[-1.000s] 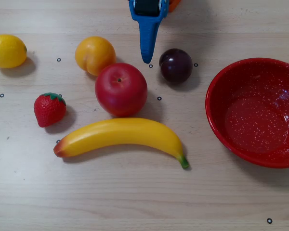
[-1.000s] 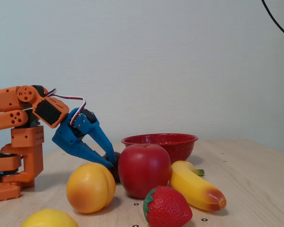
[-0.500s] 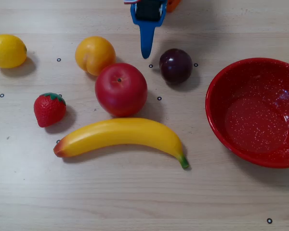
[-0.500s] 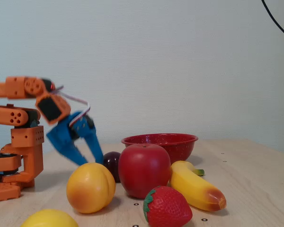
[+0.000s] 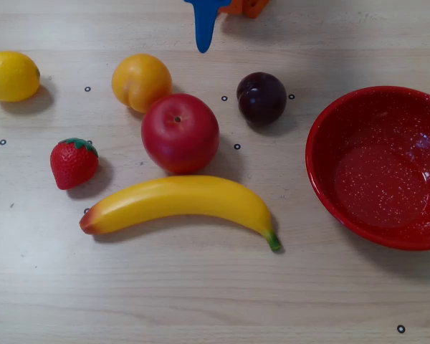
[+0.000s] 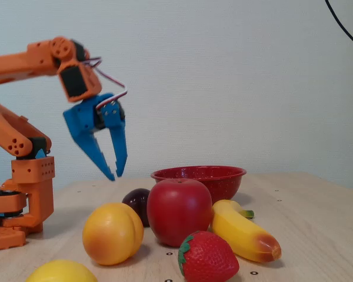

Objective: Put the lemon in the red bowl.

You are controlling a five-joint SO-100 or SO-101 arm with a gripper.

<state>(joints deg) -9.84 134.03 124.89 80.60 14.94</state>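
Gripper (image 6: 113, 175) hangs empty, jaws slightly parted, upper centre overhead – lemon (image 5: 11, 75) upper left, red bowl (image 5: 380, 166) far right – nothing grasped yet

Text: none readable in either view.
Labels, brands: none on the fruit, the bowl (image 5: 322, 179) or the arm (image 6: 29, 61).
Numbers: none.
Signs: small black ring marks on the table (image 5: 201, 301) — plain circles, nothing written in them.
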